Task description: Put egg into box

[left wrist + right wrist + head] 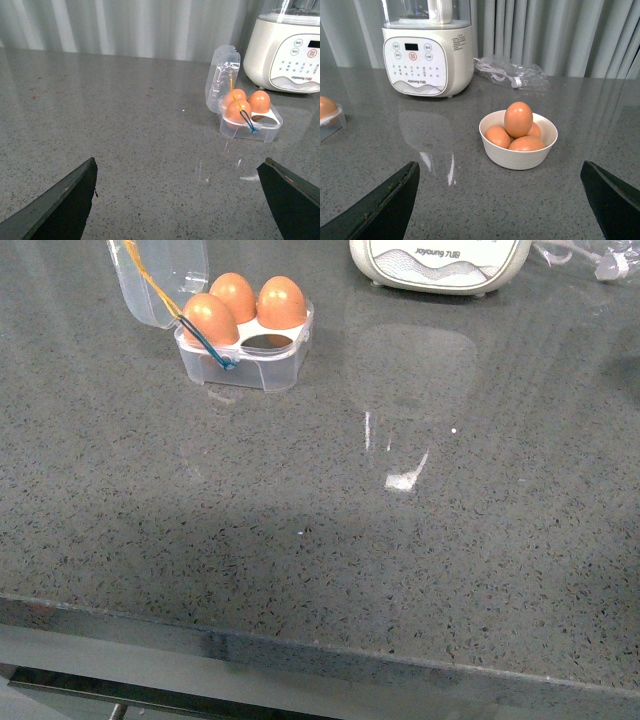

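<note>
The box (245, 352) is a small clear case at the back left of the counter, its lid (160, 275) hinged open. Three orange-brown eggs fill it and the front right slot (268, 340) is empty. In the left wrist view the box (250, 127) lies ahead and to one side of my open left gripper (180, 200), well apart from it. In the right wrist view a white bowl (516, 159) holds several eggs, one egg (518, 119) lying on top. My right gripper (500, 200) is open, still well back from the bowl. Neither gripper shows in the front view.
A big white appliance (427, 55) stands at the back of the grey counter (320, 520), with a clear bag holding a cable (512, 75) beside it. A corner of the box with one egg (327, 117) shows in the right wrist view. The counter's front edge (320, 645) runs below.
</note>
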Available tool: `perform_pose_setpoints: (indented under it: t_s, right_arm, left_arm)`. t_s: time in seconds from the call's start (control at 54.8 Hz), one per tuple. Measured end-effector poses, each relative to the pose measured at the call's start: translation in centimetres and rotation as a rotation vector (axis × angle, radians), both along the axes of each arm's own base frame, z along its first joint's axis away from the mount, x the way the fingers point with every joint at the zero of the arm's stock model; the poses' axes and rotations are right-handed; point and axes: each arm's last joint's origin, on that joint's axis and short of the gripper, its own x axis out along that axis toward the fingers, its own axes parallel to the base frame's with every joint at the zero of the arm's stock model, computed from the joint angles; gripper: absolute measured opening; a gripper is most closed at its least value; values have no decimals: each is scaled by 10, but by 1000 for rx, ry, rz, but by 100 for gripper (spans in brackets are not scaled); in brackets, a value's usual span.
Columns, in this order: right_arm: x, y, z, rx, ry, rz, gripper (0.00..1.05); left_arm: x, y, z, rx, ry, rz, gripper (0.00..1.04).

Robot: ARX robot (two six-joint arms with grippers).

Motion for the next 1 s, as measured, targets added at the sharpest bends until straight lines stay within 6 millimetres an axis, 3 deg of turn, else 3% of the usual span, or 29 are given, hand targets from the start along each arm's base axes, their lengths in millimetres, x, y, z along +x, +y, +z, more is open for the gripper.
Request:
perform_pose_setpoints:
  t_s: [1.003]
  right_arm:
    - [0,0,0,0,0,0,97]
  left_arm:
    - [0,0,0,0,0,0,98]
